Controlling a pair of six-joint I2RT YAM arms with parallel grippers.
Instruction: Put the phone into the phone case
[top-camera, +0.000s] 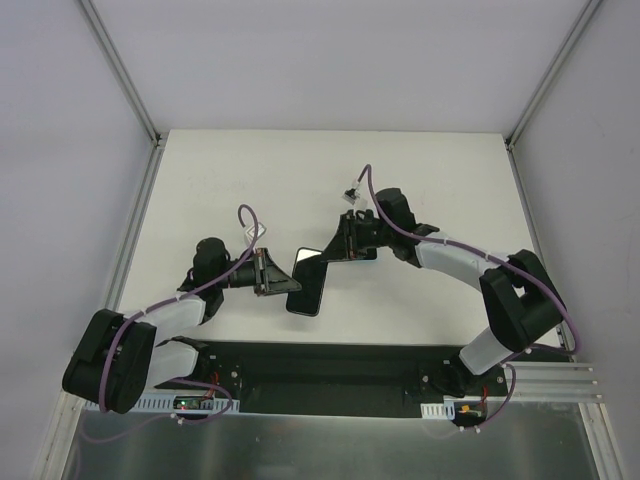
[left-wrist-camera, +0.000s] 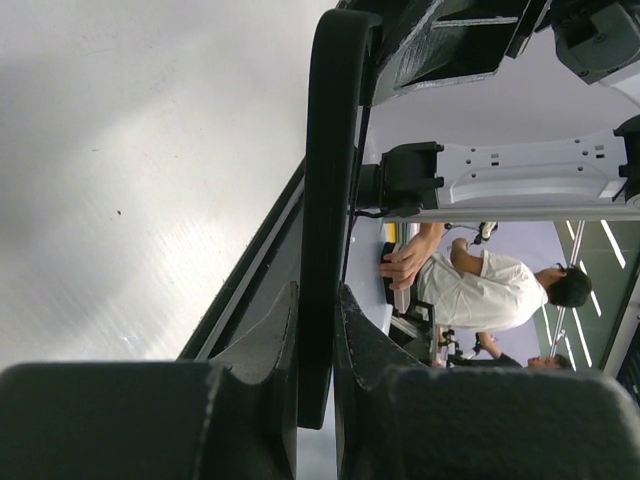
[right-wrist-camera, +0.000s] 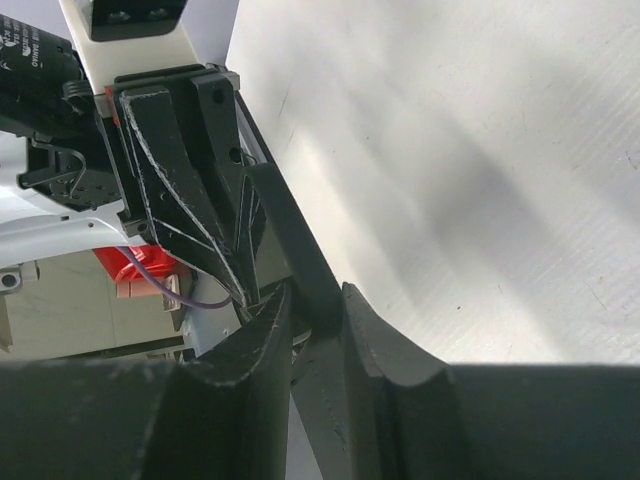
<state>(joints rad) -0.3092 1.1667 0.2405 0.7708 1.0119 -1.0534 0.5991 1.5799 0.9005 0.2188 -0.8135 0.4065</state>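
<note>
A black flat phone (top-camera: 308, 285) is held over the middle of the white table (top-camera: 250, 180), between the two grippers. I cannot tell the phone and its case apart; they show as one dark slab. My left gripper (top-camera: 272, 274) is shut on its left edge. In the left wrist view the slab (left-wrist-camera: 330, 150) runs edge-on between the fingers of that gripper (left-wrist-camera: 318, 300). My right gripper (top-camera: 338, 243) is shut on its upper right end. In the right wrist view the slab's edge (right-wrist-camera: 285, 220) sits in that gripper (right-wrist-camera: 315, 300), and the left gripper (right-wrist-camera: 190, 170) is just beyond it.
Metal frame rails (top-camera: 135, 220) run along the left and right table edges. The black base plate (top-camera: 330, 375) lies along the near edge. A purple cable with a white plug (top-camera: 352, 193) hangs off the right wrist. A person (left-wrist-camera: 480, 290) shows far off in the left wrist view.
</note>
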